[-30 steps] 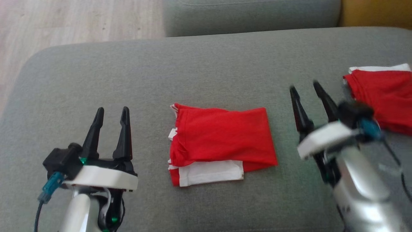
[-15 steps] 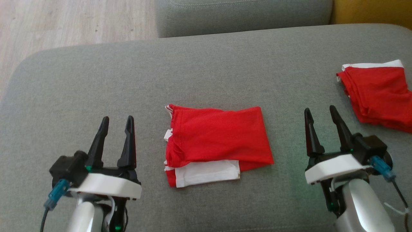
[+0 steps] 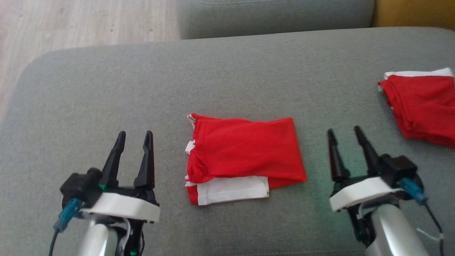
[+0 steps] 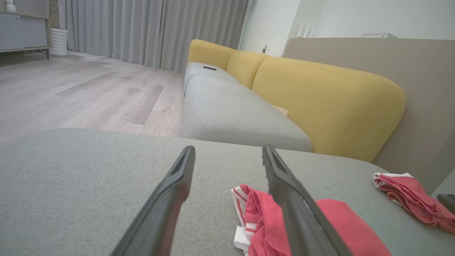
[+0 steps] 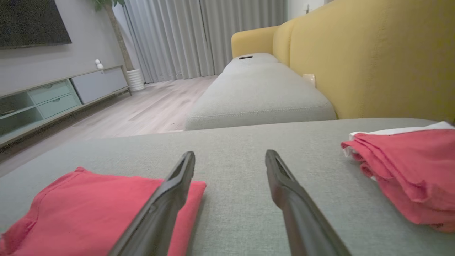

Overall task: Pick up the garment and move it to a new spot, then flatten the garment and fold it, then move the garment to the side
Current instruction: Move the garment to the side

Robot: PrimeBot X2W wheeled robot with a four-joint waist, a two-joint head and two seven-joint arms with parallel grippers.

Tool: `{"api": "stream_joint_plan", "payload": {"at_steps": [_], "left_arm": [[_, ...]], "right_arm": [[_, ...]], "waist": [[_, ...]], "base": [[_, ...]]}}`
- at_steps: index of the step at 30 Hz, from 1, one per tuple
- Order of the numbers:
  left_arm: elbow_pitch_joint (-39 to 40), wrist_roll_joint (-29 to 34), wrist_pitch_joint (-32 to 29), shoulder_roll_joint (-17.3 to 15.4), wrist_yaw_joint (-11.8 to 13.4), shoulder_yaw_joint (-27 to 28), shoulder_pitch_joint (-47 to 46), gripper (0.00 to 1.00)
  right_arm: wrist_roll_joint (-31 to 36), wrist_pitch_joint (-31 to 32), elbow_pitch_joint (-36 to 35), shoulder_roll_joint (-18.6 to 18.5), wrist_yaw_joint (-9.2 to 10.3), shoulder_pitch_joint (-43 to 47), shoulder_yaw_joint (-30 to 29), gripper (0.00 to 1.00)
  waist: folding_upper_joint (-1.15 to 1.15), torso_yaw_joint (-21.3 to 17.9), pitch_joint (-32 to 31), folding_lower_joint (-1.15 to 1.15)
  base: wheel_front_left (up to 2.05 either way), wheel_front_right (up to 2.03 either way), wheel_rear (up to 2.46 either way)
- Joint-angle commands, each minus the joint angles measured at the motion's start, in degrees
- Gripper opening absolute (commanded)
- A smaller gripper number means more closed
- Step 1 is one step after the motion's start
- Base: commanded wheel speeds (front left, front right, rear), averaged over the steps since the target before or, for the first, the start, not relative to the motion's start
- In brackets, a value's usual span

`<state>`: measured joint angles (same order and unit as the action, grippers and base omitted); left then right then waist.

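Nearest you, head view: L gripper (image 3: 135, 133) at lower left and R gripper (image 3: 344, 130) at lower right. Both have jaws spread wide w/ nothing between them, fingers pointing up-frame over the grey seat cushion (image 3: 227, 78).

Between the two lies the garment (image 3: 245, 153). It's red, folded to a rough rectangle, w/ a white panel along its near edge and white-striped trim at its left end. It touches neither gripper.

Further right, by the frame edge, a second red garment (image 3: 423, 103) w/ a white band on its far side, well apart from the first.

What the wrist views add: L wrist view looks low across the cushion, and the garment's striped end sits partly behind its right-hand finger. R wrist view has the garment's plain end at lower left, behind its left-hand finger. It also shows the second garment side-on as several stacked layers.

Beyond the cushion, head view: another grey seat (image 3: 277, 16), a yellow backrest (image 3: 416, 12) and a pale wood floor (image 3: 71, 21).

Furthest back, wrist views add grey curtains (image 4: 142, 28). R wrist view adds a dark TV (image 5: 32, 21) on the wall, a low cabinet (image 5: 53, 96) under it and a small dark object (image 5: 245, 57) on the far seat. Can't tell what that object is.
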<state>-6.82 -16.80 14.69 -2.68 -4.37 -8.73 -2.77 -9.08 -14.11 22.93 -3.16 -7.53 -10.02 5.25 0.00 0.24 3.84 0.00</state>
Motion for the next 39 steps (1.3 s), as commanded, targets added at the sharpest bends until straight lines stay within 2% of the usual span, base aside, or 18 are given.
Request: {"api": "stream_joint_plan", "payload": {"at_steps": [1, 9, 18, 19, 25, 26, 27, 28, 35, 39], "left_arm": [[1.71, -0.20, 0.30, -0.20, -0.07, 1.35, -2.51, 1.00], [1.33, -0.92, 0.30, -0.20, -0.35, 0.18, -4.13, 1.00], [0.76, -1.41, 0.30, -0.20, -0.51, -0.67, -5.64, 1.00], [0.75, -1.54, 0.30, -0.20, -0.42, -0.75, -5.82, 1.00], [0.71, -1.52, 0.30, -0.20, -0.24, -0.44, -5.77, 1.00], [0.74, -1.47, 0.30, -0.20, -0.18, -0.33, -5.72, 1.00], [0.78, -1.43, 0.30, -0.20, -0.15, -0.22, -5.68, 1.00], [0.85, -1.37, 0.30, -0.20, -0.16, -0.14, -5.65, 1.00], [1.50, -0.29, 0.30, -0.20, -0.60, -0.29, -5.73, 1.00], [2.52, 0.40, 0.30, -0.20, -0.82, -1.50, -6.45, 1.00]], "right_arm": [[-0.17, 0.30, -1.33, 0.27, 0.04, -1.59, 2.15, 1.00], [1.06, 5.29, 3.57, 0.28, 0.04, -4.33, 3.66, 1.00], [-4.08, 10.92, 10.47, 0.28, 0.04, -7.57, 6.10, 1.00], [-6.22, 12.30, 12.19, 0.28, 0.04, -8.06, 6.80, 1.00], [-10.02, 15.15, 15.66, 0.28, 0.04, -9.11, 10.59, 1.00], [-9.89, 15.16, 16.02, 0.28, 0.04, -9.36, 11.06, 0.66], [-9.43, 14.88, 16.21, 0.28, 0.04, -9.69, 11.54, 0.13], [-8.98, 14.42, 16.28, 0.28, 0.04, -10.01, 11.85, 0.00], [0.84, 10.20, 15.53, 0.20, 0.04, -13.37, 11.35, 0.00], [6.29, 9.18, 12.95, -2.37, 0.04, -15.56, 11.87, 0.00]], "waist": [[0.00, 0.57, 0.58, 0.00], [0.00, 3.63, 3.69, 0.00], [0.00, 6.58, 5.49, 0.00], [0.00, 7.09, 5.62, 0.00], [0.00, 7.33, 5.54, 0.00], [0.00, 7.16, 5.48, 0.00], [0.00, 6.91, 5.38, 0.00], [0.00, 6.62, 5.30, 0.00], [0.00, 2.68, 4.55, 0.00], [0.00, -0.70, 4.25, 0.00]], "base": [[0.00, 0.00, 0.00], [0.00, 0.00, 0.00], [0.00, 0.00, 0.00], [0.00, 0.00, 0.00], [0.00, 0.00, 0.00], [0.00, 0.00, 0.00], [0.00, 0.00, 0.00], [0.00, 0.00, 0.00], [0.00, 0.00, 0.00], [0.00, 0.00, 0.00]]}}
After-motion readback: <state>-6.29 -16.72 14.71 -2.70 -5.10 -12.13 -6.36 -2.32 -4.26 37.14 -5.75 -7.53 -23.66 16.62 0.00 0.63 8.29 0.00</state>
